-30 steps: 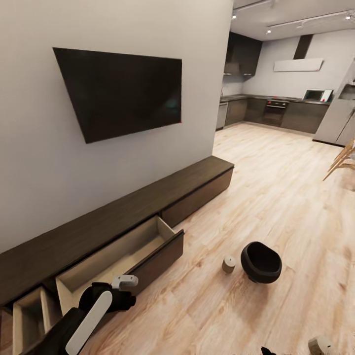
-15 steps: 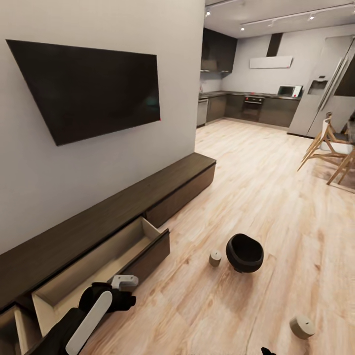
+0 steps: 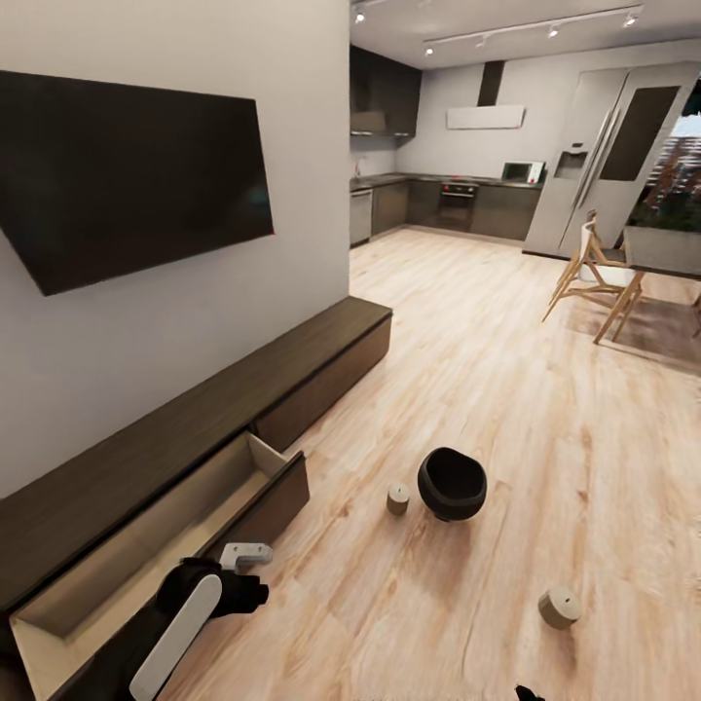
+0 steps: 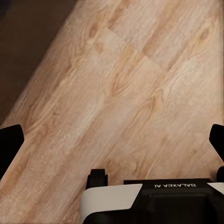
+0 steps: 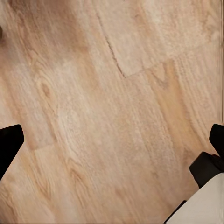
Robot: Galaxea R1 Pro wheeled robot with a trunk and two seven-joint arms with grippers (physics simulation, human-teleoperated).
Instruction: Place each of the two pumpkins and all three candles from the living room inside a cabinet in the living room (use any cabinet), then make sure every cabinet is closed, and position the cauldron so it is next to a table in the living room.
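The long dark brown cabinet [image 3: 243, 389] runs along the wall under the TV, with one pale-lined drawer [image 3: 146, 545] pulled open at its near end. On the floor sits the black cauldron [image 3: 452, 483], with one grey candle [image 3: 397, 499] just beside it and a second candle [image 3: 560, 608] nearer me to the right. My left arm [image 3: 195, 608] hangs low in front of the open drawer. Over bare floor, my left gripper [image 4: 112, 142] is open and holds nothing. My right gripper [image 5: 112, 140] is also open above floorboards. The pumpkins are out of view.
A wall TV [image 3: 127, 175] hangs above the cabinet. Far back is the kitchen with dark cabinets [image 3: 448, 206] and a fridge [image 3: 604, 156]. Wooden chairs [image 3: 594, 282] and a dining table [image 3: 662, 251] stand at the right. Wide wooden floor [image 3: 506, 370] lies between.
The head view has turned to the right, so cabinet, cauldron and candles sit further left in the picture, and the second candle shows fully. Neither arm has moved relative to the view.
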